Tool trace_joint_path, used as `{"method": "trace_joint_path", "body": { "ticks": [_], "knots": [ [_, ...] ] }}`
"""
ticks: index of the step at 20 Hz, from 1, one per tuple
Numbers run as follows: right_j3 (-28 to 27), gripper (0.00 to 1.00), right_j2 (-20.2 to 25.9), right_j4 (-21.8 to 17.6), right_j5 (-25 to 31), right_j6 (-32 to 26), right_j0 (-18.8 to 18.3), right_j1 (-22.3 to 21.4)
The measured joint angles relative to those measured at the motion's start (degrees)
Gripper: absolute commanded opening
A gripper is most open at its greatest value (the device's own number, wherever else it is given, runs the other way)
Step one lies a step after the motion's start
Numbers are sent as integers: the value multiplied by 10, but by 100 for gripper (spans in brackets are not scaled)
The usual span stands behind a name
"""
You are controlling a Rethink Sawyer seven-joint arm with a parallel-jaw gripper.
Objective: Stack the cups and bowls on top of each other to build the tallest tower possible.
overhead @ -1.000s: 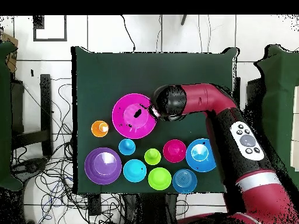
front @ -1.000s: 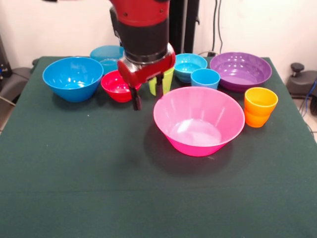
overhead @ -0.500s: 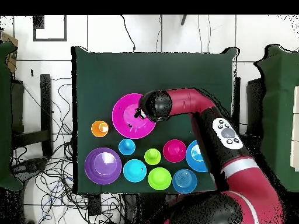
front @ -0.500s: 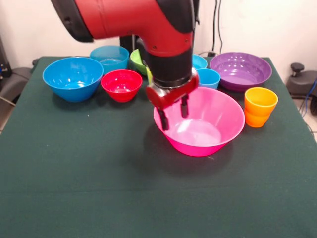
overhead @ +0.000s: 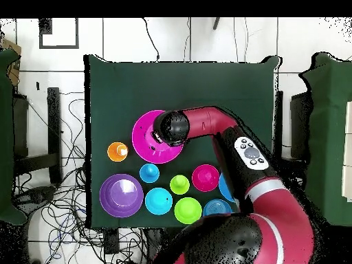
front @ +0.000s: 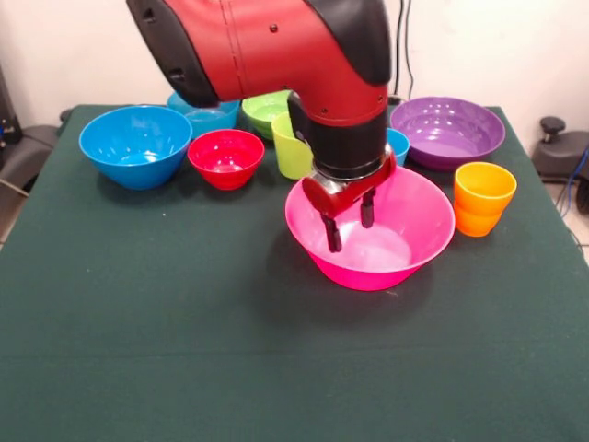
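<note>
My gripper (front: 350, 224) hangs open and empty inside the mouth of the huge pink bowl (front: 425, 210), over its left half; in the overhead view the gripper (overhead: 157, 137) sits over the same pink bowl (overhead: 143, 127). Behind it stand the lime green cup (front: 293, 152), the small red bowl (front: 225, 157) and the large blue bowl (front: 135, 145). The light blue cup (front: 398, 145) is half hidden by the arm. The orange cup (front: 482, 196) stands right of the pink bowl, with the purple bowl (front: 448, 129) behind it. No tower is in view; each piece stands singly.
A lime green bowl (front: 267, 109) and a ribbed cyan bowl (front: 204, 116) sit at the back of the dark green cloth (front: 184, 350). Overhead, a small blue bowl (overhead: 159, 201) lies beside the purple bowl (overhead: 122, 195). The arm (overhead: 234, 148) covers part of the large blue bowl.
The gripper has swung from beside the red bowl and lime green cup across to the pink bowl and dropped lower into its mouth. It stays open. No cup or bowl has moved.
</note>
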Motion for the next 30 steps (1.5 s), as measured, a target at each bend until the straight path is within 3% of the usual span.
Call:
{"method": "trace_joint_path", "body": {
  "ticks": [11,22,30],
  "knots": [
    [-1,100,-65,-12,-13,0,49,-15],
    [-1,100,-94,-12,-17,0,62,-44],
    [-1,100,-118,-12,-63,9,81,-40]
  ]
}}
